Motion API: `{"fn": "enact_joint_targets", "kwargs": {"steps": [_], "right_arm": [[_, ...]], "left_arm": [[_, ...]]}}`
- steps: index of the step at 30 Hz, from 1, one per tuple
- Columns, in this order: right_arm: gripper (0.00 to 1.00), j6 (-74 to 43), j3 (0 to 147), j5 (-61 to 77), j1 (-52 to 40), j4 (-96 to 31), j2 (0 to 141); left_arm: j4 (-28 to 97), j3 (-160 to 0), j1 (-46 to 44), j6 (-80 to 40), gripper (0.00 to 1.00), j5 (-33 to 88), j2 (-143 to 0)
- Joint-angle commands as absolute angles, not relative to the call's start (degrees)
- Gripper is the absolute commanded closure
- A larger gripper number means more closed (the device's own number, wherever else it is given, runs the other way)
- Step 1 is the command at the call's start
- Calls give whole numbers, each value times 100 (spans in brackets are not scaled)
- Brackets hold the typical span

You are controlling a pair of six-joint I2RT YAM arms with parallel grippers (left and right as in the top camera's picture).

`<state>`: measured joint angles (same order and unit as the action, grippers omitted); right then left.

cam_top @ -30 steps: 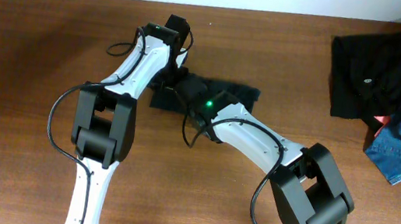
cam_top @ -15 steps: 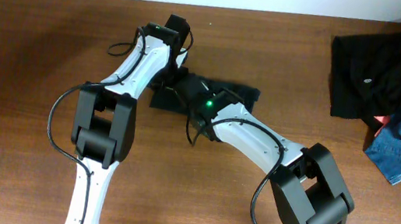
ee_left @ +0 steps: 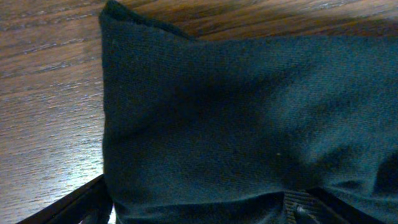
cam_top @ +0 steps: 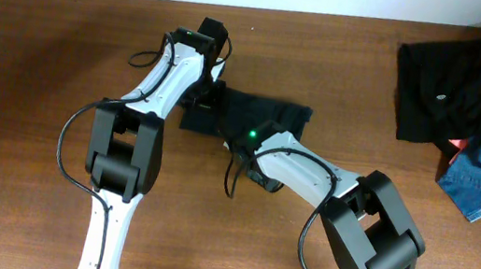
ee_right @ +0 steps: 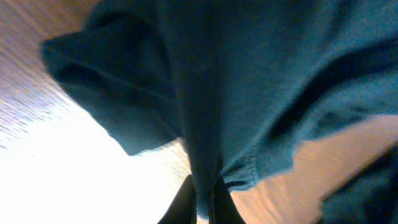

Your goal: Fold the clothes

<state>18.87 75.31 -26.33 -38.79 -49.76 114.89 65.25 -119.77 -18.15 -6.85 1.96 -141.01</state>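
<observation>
The right hand (ee_right: 203, 199), clamped on the soft black T-shirt (cam_top: 272, 113), is pulling away from the open left hand (cam_top: 206, 99), seemingly tightening a fold.

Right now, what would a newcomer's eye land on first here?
The white-and-black left arm and right arm meet mid-table over a small folded dark garment, the right claw pinching a fold of it. Then the heap of black and denim clothes at the table's far right corner.

Garment heap (cam_top: 456, 80) right (left side open)
</observation>
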Motion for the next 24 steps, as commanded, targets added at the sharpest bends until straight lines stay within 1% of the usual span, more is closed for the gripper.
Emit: {"fn": "enact_joint_targets", "kwargs": {"steps": [1, 6, 9, 15, 19, 22, 24], "right_arm": [[96, 1549, 7295, -2272, -3887, -4849, 11367], [96, 803, 7461, -2952, -3846, -4928, 11319], [96, 788, 7568, -2985, -3774, -5256, 11279], [96, -301, 7579, -3061, -3415, -5721, 11109], [96, -705, 7592, -3024, -3208, -5736, 10822], [96, -1166, 7712, -2943, -3046, -5463, 10510], [81, -1251, 7839, -2390, -2939, -5166, 10366]], "left_arm": [[6399, -11769, -1831, -672, 13, 1, -14453], [6401, -11769, -1831, -672, 13, 1, -14453], [6403, -11769, -1831, -672, 13, -1, -14453], [6401, -11767, -1831, -670, 13, 1, -14453], [6401, -11767, -1831, -670, 13, 1, -14453], [6401, -11769, -1831, -672, 13, 1, -14453], [6396, -11767, -1831, -674, 13, 3, -14453]]}}
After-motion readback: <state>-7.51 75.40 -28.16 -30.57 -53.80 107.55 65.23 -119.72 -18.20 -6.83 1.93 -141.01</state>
